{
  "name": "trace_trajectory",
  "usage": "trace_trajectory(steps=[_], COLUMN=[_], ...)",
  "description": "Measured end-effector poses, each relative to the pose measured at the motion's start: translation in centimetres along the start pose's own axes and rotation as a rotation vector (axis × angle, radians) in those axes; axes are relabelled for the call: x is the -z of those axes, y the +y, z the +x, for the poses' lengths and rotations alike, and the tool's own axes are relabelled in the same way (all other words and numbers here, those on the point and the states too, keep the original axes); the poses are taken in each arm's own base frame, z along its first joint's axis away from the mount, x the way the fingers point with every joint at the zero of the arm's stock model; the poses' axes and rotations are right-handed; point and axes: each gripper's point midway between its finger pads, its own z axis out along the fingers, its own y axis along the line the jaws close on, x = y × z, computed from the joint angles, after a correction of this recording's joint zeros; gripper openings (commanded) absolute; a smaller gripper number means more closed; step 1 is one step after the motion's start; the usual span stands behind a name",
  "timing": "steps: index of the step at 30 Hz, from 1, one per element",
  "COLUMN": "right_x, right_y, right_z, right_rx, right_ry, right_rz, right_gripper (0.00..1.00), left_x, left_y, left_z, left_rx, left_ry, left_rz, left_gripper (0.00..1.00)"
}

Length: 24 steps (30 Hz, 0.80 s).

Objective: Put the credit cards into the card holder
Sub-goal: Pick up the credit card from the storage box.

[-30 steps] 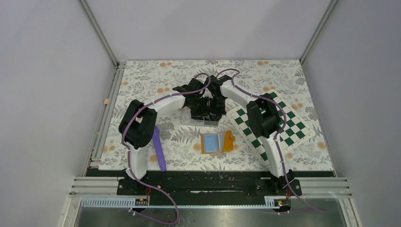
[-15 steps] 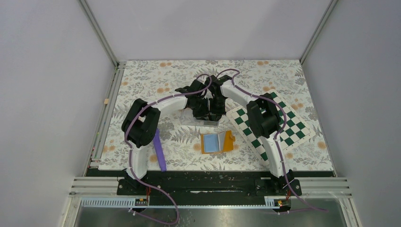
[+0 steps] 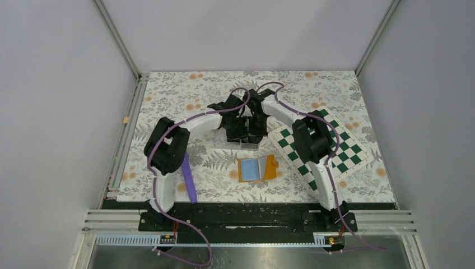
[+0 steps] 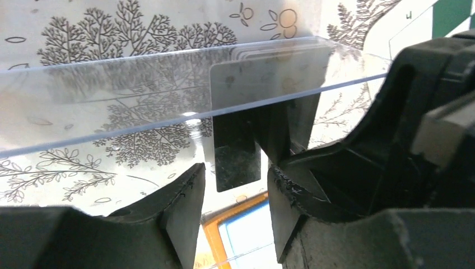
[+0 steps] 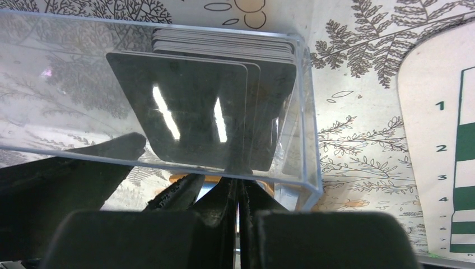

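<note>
Two arms meet over a clear box (image 3: 242, 143) at mid-table in the overhead view, with the left gripper (image 3: 235, 133) and right gripper (image 3: 255, 130) side by side above it. The card holder (image 3: 256, 168) lies open just in front of the box, blue lining up — apart from both grippers. A checkered mat (image 3: 322, 147) lies to the right and a purple strip (image 3: 189, 178) to the left.

Left wrist view: the left gripper's fingers (image 4: 187, 207) stand apart with nothing between them. A dark card (image 4: 238, 154) stands in the box just beyond the gap; contact with it cannot be told. An orange corner of the card holder shows below.

Right wrist view: the credit cards (image 5: 201, 112) stand stacked on edge at the right end of the clear box. The right gripper's fingers (image 5: 219, 197) are pressed together at the box's near wall — whether they pinch it cannot be told.
</note>
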Motion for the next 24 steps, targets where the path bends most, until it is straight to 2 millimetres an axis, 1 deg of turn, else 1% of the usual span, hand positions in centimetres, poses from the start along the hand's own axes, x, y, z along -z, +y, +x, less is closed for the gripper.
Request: trace_trajectory(steps=[3, 4, 6, 8, 9, 11, 15, 19, 24], right_x=[0.0, 0.0, 0.0, 0.0, 0.0, 0.0, 0.0, 0.0, 0.0], right_y=[0.0, 0.0, 0.0, 0.0, 0.0, 0.0, 0.0, -0.1, -0.1], right_z=[0.0, 0.0, 0.0, 0.0, 0.0, 0.0, 0.0, 0.0, 0.1], right_rx=[0.0, 0.0, 0.0, 0.002, 0.004, 0.005, 0.007, 0.006, 0.002], right_ry=[0.001, 0.001, 0.002, 0.002, 0.002, 0.002, 0.003, 0.003, 0.008], right_rz=[-0.002, -0.003, -0.003, -0.003, -0.003, -0.003, -0.003, -0.004, -0.01], right_gripper=[0.0, 0.0, 0.0, 0.0, 0.0, 0.0, 0.0, 0.0, 0.0], left_x=[-0.2, -0.3, -0.5, -0.6, -0.6, -0.5, -0.1, 0.3, 0.9], left_y=[0.4, 0.5, 0.5, 0.8, 0.9, 1.0, 0.9, 0.6, 0.0], left_z=[0.2, 0.2, 0.2, 0.2, 0.2, 0.0, -0.2, -0.4, -0.6], left_rx=[0.001, 0.001, 0.003, 0.002, 0.007, 0.014, 0.013, 0.009, -0.001], left_ry=[0.006, 0.007, 0.008, 0.01, 0.011, 0.009, 0.001, -0.009, -0.032], left_rz=[-0.019, -0.019, -0.017, -0.027, -0.028, -0.027, -0.02, -0.01, 0.026], left_gripper=[0.35, 0.31, 0.19, 0.11, 0.07, 0.04, 0.0, 0.01, 0.12])
